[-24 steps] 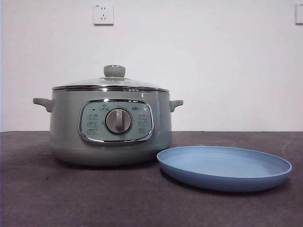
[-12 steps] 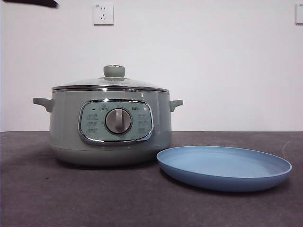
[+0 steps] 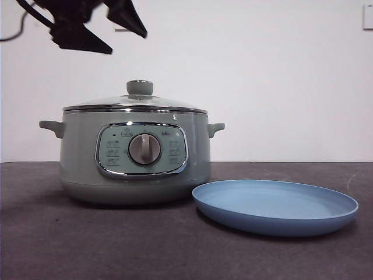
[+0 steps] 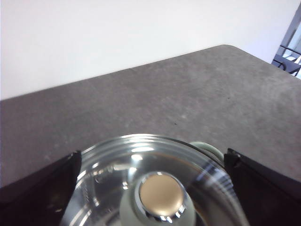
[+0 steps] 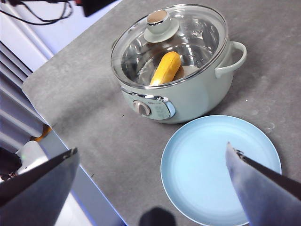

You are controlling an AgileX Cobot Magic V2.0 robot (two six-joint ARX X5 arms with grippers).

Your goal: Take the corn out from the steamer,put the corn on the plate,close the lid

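Corn (image 5: 165, 68): 1 pc, stubby yellow-orange cob w/ tapered ends, inside steamer (image 3: 135, 153), seen thru glass lid (image 5: 175, 43) in right wrist view. Lies flat; long axis runs from near the control-panel side toward the far wall, on a slant. Surface detail too small to tell.

Steamer: round, pale sage-green, 2 side handles, chrome-rimmed panel w/ silver dial (image 3: 144, 149) facing front cam. Stands on dark grey table (image 3: 70, 245).

Lid: on steamer, seated flat, chrome rim, pale green knob (image 3: 140, 87) at centre.

Plate (image 3: 275, 206): light blue, shallow, raised rim, just beside steamer on the panel's right as seen from front; nothing on it.

Left gripper (image 3: 99, 26): above steamer, well clear of lid knob, jaws spread wide, holding nothing; knob (image 4: 161, 197) sits between the jaws in left wrist view.

Right gripper (image 5: 153, 188): high above plate and steamer, jaws wide apart, nothing held.
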